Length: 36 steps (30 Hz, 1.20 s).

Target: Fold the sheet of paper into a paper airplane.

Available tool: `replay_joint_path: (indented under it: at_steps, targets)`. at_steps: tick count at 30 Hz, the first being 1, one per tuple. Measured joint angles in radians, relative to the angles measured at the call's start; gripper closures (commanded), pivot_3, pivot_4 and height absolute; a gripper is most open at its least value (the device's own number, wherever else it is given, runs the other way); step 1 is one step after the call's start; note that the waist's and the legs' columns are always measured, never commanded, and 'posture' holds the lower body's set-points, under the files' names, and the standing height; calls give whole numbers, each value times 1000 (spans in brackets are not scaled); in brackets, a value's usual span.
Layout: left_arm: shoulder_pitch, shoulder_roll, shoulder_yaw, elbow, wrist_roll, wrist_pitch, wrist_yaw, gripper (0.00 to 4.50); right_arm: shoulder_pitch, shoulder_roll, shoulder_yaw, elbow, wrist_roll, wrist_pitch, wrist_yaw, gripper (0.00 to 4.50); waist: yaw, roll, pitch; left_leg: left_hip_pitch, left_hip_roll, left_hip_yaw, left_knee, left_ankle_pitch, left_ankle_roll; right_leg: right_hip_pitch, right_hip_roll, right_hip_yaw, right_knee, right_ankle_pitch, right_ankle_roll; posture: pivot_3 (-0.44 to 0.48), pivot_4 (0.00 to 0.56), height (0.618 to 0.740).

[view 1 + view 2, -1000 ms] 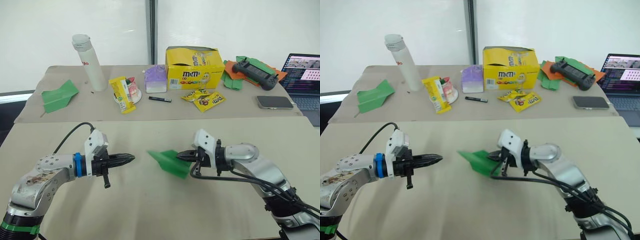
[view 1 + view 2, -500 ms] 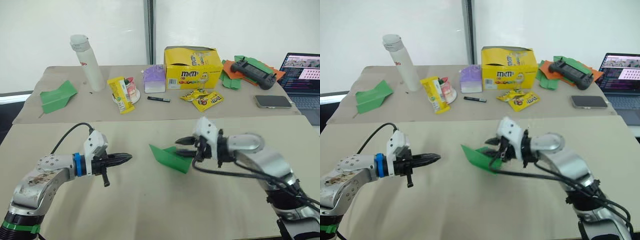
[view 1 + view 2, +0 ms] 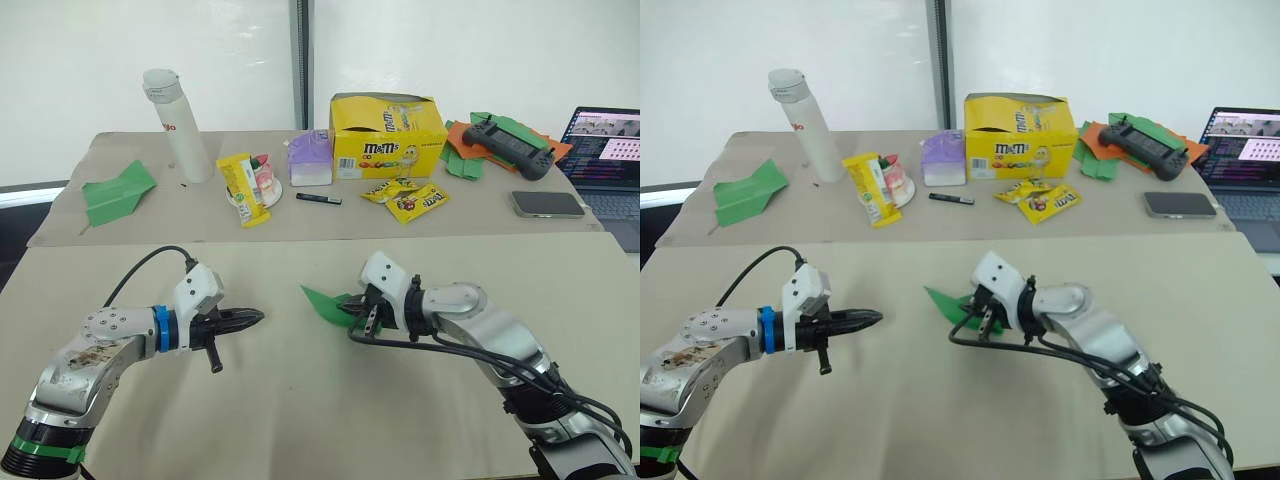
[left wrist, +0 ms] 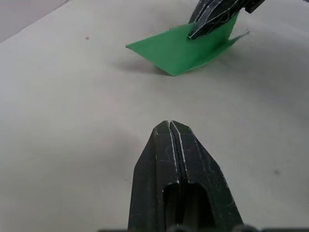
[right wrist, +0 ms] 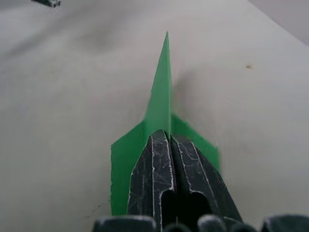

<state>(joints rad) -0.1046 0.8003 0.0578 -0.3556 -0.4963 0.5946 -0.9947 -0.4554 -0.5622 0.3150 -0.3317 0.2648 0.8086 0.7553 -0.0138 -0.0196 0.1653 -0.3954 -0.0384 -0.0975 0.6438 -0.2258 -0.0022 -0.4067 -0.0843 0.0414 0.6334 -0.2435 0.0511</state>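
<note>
The sheet of paper (image 3: 322, 303) is a bright green creased wedge, the paper airplane shape, held low over the near table with its point toward my left side. My right gripper (image 3: 352, 311) is shut on its rear end; in the right wrist view the fingers (image 5: 153, 159) pinch the central fold of the paper (image 5: 161, 92). My left gripper (image 3: 258, 317) is shut and holds nothing, pointing at the paper from about a hand's width away. The left wrist view has its closed tip (image 4: 170, 126) facing the green wedge (image 4: 178, 48).
On the far table stand a white bottle (image 3: 180, 125), a yellow M&M's box (image 3: 388, 135), a purple carton (image 3: 310, 158) and snack packets (image 3: 408, 198). A separate green paper plane (image 3: 118, 190) lies far left. A phone (image 3: 548, 204), controller (image 3: 505, 140) and laptop (image 3: 610, 150) are at the right.
My right gripper has let go of the green wedge and gripped it again a little closer to its point. The left gripper has hardly moved.
</note>
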Motion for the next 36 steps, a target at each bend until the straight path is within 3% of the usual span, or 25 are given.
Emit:
replay_joint_path:
  at_steps: [4, 7, 11, 18, 26, 27, 36]
  targets:
    - [-31, -12, -10, 16, -5, -8, -13, 4500, -5, -35, -121, -8, 36, 33, -9, 4472, 2, 0, 0, 0, -1, 0, 0, 0, 0, 0, 0, 0, 0, 0, 0, 0, 150, 740]
    - [-57, -38, -16, 35, -14, -9, -13, 3722, -17, -103, -239, 78, 18, 23, -54, 4500, 6, 0, 0, 0, -1, 1, 1, 0, 0, 1, -1, 0, 0, 0, 0, 0, 150, 740]
    - [-94, -66, -17, 62, -14, -21, -3, 2352, -58, -181, -383, 311, -82, -52, -196, 4500, 3, 0, 0, 0, -1, 9, 1, 0, 0, 0, 0, 0, 0, 0, 0, 0, 150, 740]
    - [-120, -107, -41, 77, -8, -38, 7, 16, -119, -132, -504, 585, -102, -168, -316, 4500, -20, 0, 0, 1, 2, 15, 0, 0, 1, 0, 3, 5, 1, 1, 0, 0, 150, 740]
    - [-112, -130, -58, 77, 22, -69, 33, 16, -142, -113, -505, 802, -125, -297, -340, 4500, -23, 0, 0, 1, 2, 16, 1, 0, 1, 0, 3, 6, 2, 1, 0, 0, 150, 740]
    - [-112, -137, -61, 77, 23, -73, 35, 0, -146, -113, -505, 809, -124, -305, -335, 3872, -24, 0, 0, 1, 2, 16, 1, 0, 1, 0, 3, 6, 3, 1, 0, 0, 150, 740]
    - [-117, -182, -69, 85, 24, -146, 35, 0, -140, -150, -529, 718, -102, -321, -282, 860, -22, 1, 0, 2, 2, 17, 1, 0, 1, 0, 3, 7, 5, 1, 0, 0, 150, 740]
